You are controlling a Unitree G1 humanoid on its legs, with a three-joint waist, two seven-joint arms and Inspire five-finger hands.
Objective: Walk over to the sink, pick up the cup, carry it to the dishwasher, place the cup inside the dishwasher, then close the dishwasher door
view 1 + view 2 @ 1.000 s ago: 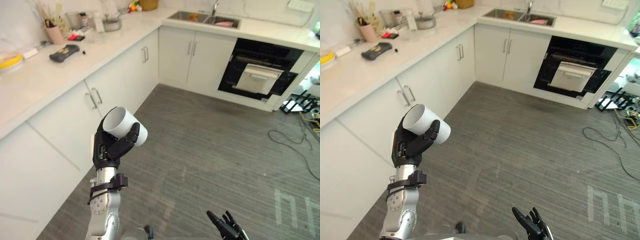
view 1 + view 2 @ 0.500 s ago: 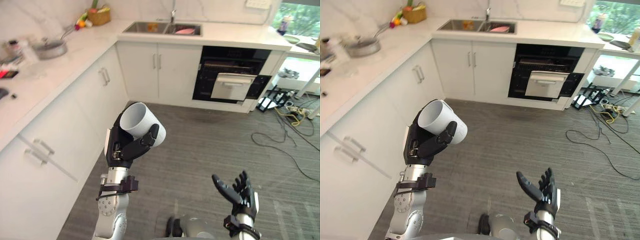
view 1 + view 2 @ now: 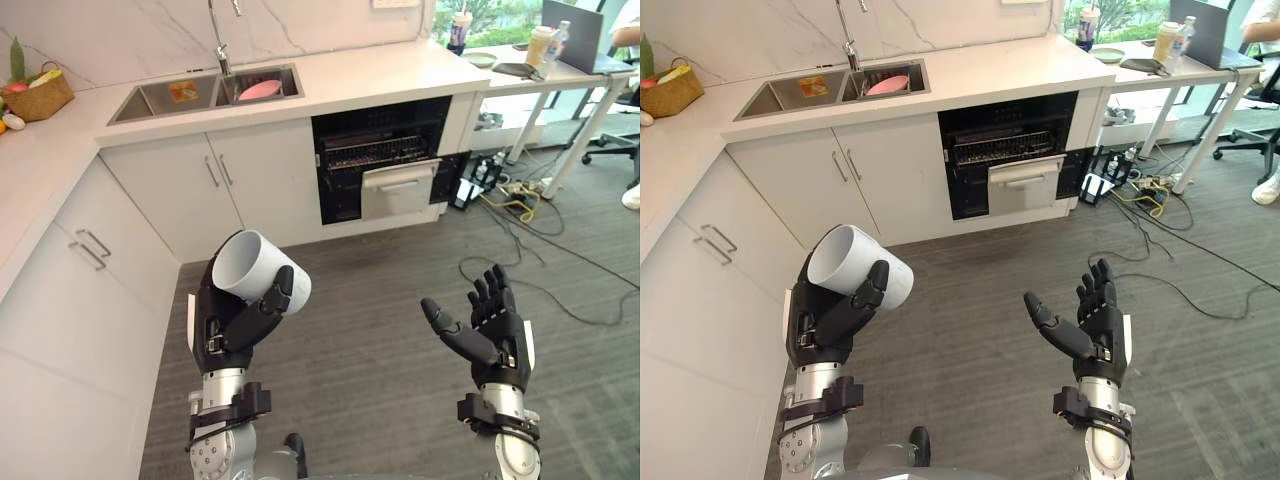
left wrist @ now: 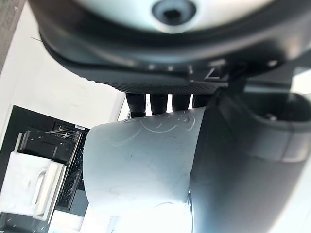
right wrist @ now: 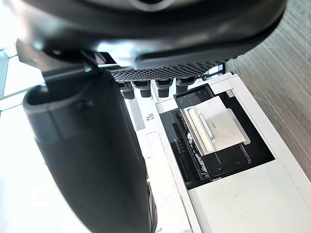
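L robot hand [image 3: 226, 324] curled round tilted white cup [image 3: 248, 268] above floor [image 3: 380, 300]; R robot hand [image 3: 495, 338] spread open, palm up, empty; dishwasher [image 3: 385, 150] door part-open.

Cup [image 3: 260, 272]: plain white, faint embossed motif on its side, in the black left hand [image 3: 232, 325]. Right hand [image 3: 492, 335]: black too, white strip along its edge. Floor [image 3: 390, 290] beneath both hands: grey w/ fine darker streaks. Ahead of the hands: dishwasher [image 3: 385, 165] black inside, pale door panel; cabinets [image 3: 250, 185] white w/ silver handles; desk [image 3: 370, 78] white; wall [image 3: 120, 35] white marble, grey veins. Sink [image 3: 160, 100] steel-grey, pink dish [image 3: 260, 89] in it. Basket [image 3: 38, 97], far left of the left hand: tan wicker.
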